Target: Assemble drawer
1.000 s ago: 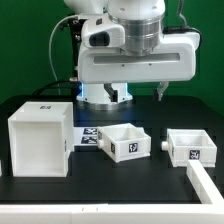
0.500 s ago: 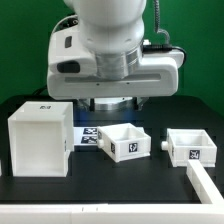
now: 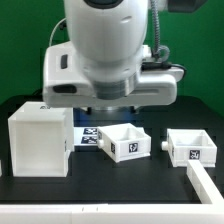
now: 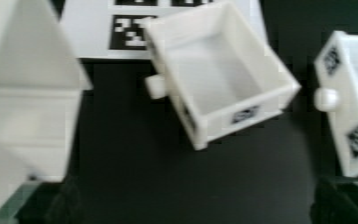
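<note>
The white cube-like casing stands on the black table at the exterior view's left, with a tag on its top. A white open-topped tray with a tag on its front wall sits beside it in the middle. A second white tray sits at the right. In the wrist view the casing, the middle tray and the second tray all lie below the hand. My gripper is open and empty, well above the table between the casing and the middle tray. Its fingers are mostly hidden in the exterior view.
The marker board lies on the table behind the middle tray and also shows in the wrist view. A white L-shaped rail lies at the front right. The arm's large white body fills the upper middle.
The arm has swung toward the exterior view's left and come nearer the camera, so it looks larger. The casing and both trays have not moved.
</note>
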Action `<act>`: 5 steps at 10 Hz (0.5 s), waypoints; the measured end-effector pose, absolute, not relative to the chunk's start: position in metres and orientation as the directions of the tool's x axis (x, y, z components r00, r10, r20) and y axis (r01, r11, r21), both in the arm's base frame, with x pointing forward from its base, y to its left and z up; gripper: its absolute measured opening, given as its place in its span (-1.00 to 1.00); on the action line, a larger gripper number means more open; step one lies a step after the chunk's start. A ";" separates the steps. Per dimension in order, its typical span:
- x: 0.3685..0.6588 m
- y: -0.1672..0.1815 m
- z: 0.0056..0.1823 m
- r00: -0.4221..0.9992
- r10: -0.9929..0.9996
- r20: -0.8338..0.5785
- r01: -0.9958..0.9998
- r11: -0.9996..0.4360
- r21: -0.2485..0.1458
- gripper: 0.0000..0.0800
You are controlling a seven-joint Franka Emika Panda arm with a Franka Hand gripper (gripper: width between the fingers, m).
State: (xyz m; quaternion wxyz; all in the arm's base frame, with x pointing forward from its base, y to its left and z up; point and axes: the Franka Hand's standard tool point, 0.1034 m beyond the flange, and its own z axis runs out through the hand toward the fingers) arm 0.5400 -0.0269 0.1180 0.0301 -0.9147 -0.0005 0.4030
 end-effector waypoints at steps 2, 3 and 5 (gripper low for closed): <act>0.566 -0.049 0.113 0.702 0.044 -0.711 -0.010 -0.997 -0.071 0.62; 0.569 -0.053 0.110 0.718 0.044 -0.694 -0.010 -0.997 -0.074 0.62; 0.567 -0.054 0.108 0.715 0.040 -0.698 -0.015 -0.997 -0.073 0.62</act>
